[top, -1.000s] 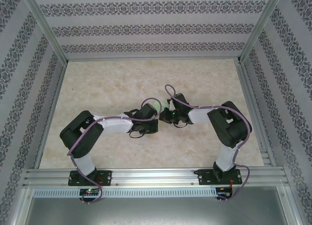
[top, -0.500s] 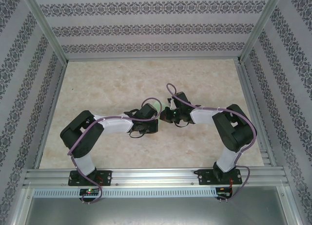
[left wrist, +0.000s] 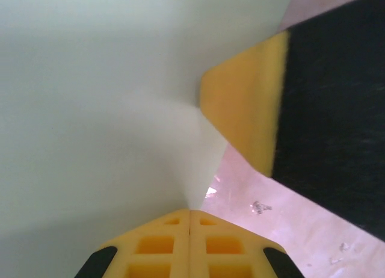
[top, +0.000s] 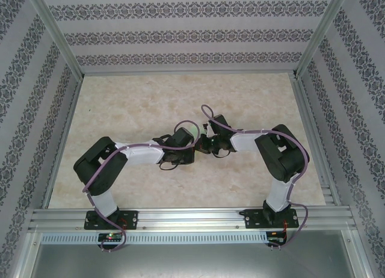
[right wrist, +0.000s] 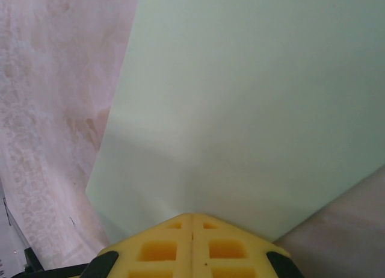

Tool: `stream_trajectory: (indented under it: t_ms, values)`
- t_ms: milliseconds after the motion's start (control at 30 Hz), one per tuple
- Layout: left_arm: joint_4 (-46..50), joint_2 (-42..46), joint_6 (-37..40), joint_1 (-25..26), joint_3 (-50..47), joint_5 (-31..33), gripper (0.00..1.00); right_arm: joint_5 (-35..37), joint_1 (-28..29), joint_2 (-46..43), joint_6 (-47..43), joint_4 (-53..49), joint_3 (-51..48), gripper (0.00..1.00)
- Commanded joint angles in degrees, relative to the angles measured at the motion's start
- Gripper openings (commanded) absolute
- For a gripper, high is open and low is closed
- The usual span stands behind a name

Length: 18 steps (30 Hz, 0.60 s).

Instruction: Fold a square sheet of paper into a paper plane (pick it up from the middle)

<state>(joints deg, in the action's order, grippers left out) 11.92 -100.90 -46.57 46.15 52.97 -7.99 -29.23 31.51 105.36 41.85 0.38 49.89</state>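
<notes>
Since both my arms bend inward from the near rail, my grippers meet near the middle of the beige marbled tabletop [top: 138, 103], tips nearly touching in the overhead view. My L arm [top: 138, 153] folds at the elbow on the left & reaches right, and my L gripper [top: 191, 139] sits just left of centre.

On the L wrist cam the L gripper [left wrist: 189, 213] is closed. Its yellow ribbed pads are pressed together w/ no gap, pinching the thin pale green paper sheet [left wrist: 90, 109] where it narrows down to the tips. The sheet fills the left & top of that view, w/ a soft bend shading it toward my fingertips. To its right comes one finger of my other gripper, yellow pad [left wrist: 240, 109] on a black back, pad tip against the sheet. Pinkish tabletop shows below it.

Overhead, the sheet lies btwn the two wrists, mostly hidden by them. I can't tell if any part rests on the table.

Further right, my R gripper [top: 203, 145] faces left toward the L one. On the R wrist cam the R gripper [right wrist: 192, 216] is also clamped, pads meeting at a seam, gripping the sheet [right wrist: 252, 97] at its near edge. The paper spreads up & right from there, w/ tabletop along its left side & at the lower right corner. My R arm [top: 246, 142] runs back to its elbow and base on the right.
</notes>
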Motion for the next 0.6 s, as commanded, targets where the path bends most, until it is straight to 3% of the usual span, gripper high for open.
stream_trajectory:
  t_ms: [0, 333, 567]
  values:
    - [2.1, -1.5, -0.4, -0.4, 0.3, 0.7, 0.0, 0.2, 0.4, 1.2, -1.9, -1.4, 1.8, 0.0]
    - [10.2, -3.5, -3.1, -0.4, 0.5, 1.4, 0.0, 3.1, -3.5, 3.3, -4.6, -3.7, 3.0, 0.0]
    - [9.9, -2.9, -4.0, -0.4, -1.9, -0.1, 0.0, 3.6, -8.8, 6.0, -5.8, -3.7, 5.1, 0.0]
